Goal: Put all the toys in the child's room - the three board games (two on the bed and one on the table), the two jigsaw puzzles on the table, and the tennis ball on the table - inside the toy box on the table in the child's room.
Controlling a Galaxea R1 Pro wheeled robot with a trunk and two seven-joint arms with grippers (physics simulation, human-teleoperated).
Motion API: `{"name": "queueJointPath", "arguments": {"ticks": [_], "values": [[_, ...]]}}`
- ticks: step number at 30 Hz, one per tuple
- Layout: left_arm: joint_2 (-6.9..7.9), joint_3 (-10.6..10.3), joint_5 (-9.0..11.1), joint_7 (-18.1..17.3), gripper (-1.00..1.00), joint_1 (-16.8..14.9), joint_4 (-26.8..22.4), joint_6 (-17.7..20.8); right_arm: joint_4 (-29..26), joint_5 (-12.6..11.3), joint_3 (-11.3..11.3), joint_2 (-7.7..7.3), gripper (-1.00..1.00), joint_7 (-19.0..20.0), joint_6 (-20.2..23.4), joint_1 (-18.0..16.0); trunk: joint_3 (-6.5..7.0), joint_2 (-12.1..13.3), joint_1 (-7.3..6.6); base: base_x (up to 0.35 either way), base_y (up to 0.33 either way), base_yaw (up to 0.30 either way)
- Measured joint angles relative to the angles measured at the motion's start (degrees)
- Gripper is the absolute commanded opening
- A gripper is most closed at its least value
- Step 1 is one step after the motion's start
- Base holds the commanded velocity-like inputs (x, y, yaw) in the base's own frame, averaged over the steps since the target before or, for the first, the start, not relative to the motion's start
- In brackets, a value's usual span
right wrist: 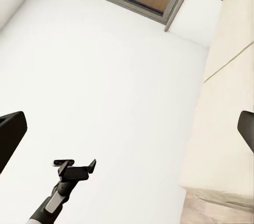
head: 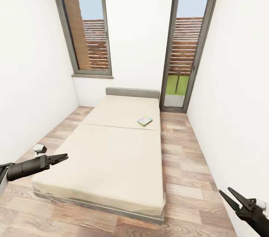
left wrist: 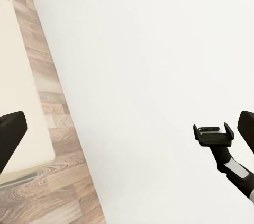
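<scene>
Board game (head: pixel 145 120) near bed (head: pixel 112 154) right edge; both jaws wide, empty.

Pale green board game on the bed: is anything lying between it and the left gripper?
No. In the head view, bare cream mattress alone separates the left gripper from the board game on the bed.

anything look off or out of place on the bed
One thing: a pale green board game lies flat on the far pad of the bed, near its right edge, turned slightly askew to the mattress seam. The rest of the bedding looks plain and tidy.
</scene>
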Motion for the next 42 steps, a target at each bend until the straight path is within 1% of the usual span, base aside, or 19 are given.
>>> {"name": "queueJointPath", "arguments": {"ticks": [5, 9, 13, 16, 24, 33, 39, 42], "values": [[-0.04, -0.1, 0.0, 0.0, 1.0, 0.0, 0.0, 0.0, 0.0, 0.3, 0.0, 0.05, 1.0, 0.0, 0.0, -0.1, 0.0, 0.0, 0.0, 0.0, -0.294, 0.189], [-0.39, -0.1, -0.1, 0.0, 1.0, 0.0, 0.0, 0.0, 0.0, 0.5, 0.0, 0.06, 1.0, -0.1, 0.0, -0.2, 0.0, 0.0, 0.0, 0.009, -0.293, 0.258], [-0.69, -0.1, -0.1, 0.0, 1.0, 0.0, 0.0, 0.0, 0.0, 0.5, 0.1, 0.08, 1.0, -1.2, 0.0, -0.2, 0.0, 0.0, -0.01, 0.06, -0.231, 0.273], [-0.77, -0.1, -0.1, 0.0, 1.0, 0.0, 0.0, 0.0, 0.0, 0.5, 0.1, 0.09, 1.0, -2.1, 0.0, -0.3, 0.0, 0.0, 0.0, 0.037, -0.104, 0.276], [-0.82, -0.1, -0.1, 0.0, 1.0, 0.0, 0.0, 0.0, 0.0, 0.5, 0.2, -0.09, 1.0, -2.8, 0.0, -0.3, -0.03, 0.0, 0.0, 0.008, -0.031, 0.256], [-0.83, -0.1, -0.1, 0.0, 1.0, 0.0, 0.0, 0.0, 0.0, 0.6, 0.2, 0.28, 1.0, -3.4, -0.1, -0.2, -0.07, 0.0, 0.0, 0.001, -0.149, 0.052], [-0.83, -0.1, -0.1, 0.0, 1.0, 0.0, 0.0, 0.0, -0.1, 0.8, 0.4, 0.42, 1.0, -5.7, 0.0, -0.2, -0.07, 0.0, 0.0, 0.0, -0.037, 0.004], [-0.83, -0.1, -0.1, 0.0, 1.0, 0.0, 0.0, 0.0, -0.1, 0.9, 0.5, 0.49, 1.0, -7.7, 0.0, -0.3, -0.07, 0.0, 0.0, 0.0, -0.01, 0.001]]}}
